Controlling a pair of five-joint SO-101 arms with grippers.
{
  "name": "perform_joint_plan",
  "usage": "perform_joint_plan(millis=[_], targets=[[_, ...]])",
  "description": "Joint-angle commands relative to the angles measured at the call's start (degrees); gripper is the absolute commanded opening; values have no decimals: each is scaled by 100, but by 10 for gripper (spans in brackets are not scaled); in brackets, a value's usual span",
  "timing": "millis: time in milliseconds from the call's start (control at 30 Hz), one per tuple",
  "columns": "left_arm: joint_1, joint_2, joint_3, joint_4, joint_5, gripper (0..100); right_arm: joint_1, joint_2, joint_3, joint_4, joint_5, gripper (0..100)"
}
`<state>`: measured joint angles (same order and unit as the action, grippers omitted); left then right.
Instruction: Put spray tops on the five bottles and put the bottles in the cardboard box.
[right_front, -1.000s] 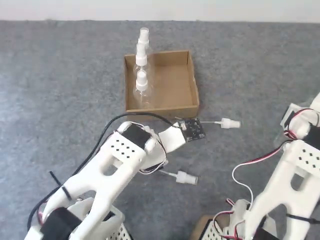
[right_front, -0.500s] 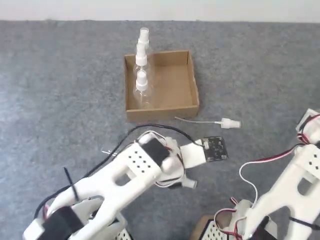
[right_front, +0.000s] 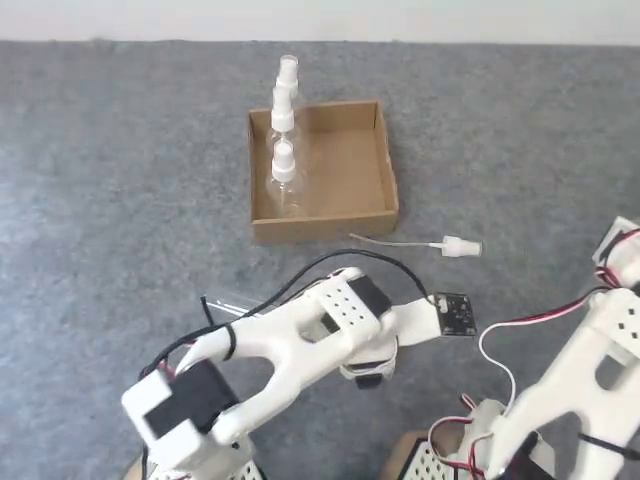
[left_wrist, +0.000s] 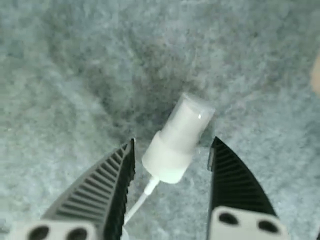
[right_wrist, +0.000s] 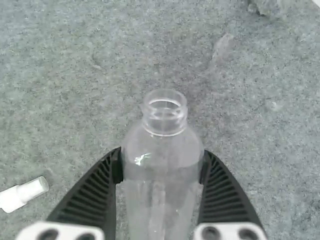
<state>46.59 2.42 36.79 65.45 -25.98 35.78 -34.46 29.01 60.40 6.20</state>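
Swung left tool (left_wrist: 172, 142) from front of cardboard box (right_front: 325, 226) to straddle loose spray top (left_wrist: 181, 139), released; right tool (right_wrist: 161, 152) grasping capless bottle (right_wrist: 162, 132), so capping likely next.

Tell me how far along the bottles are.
Done: three capped bottles stand in the cardboard box. In hand: the right gripper is shut on an uncapped bottle; the left gripper is open around a spray top on the carpet. Left: capping and boxing that bottle, then a fifth; another spray top lies near the box.
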Motion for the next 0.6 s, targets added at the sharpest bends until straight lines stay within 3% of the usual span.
perform_joint_plan(millis=[0, 300, 567], targets=[[26, 158, -479, -105, 44, 175, 48, -22, -369, -40, 70, 52], [26, 325, -558, -114, 35, 141, 40, -4, -369, -40, 70, 52], [18, 281, -558, -79, 70, 39, 31, 13, -369, -40, 70, 52]])
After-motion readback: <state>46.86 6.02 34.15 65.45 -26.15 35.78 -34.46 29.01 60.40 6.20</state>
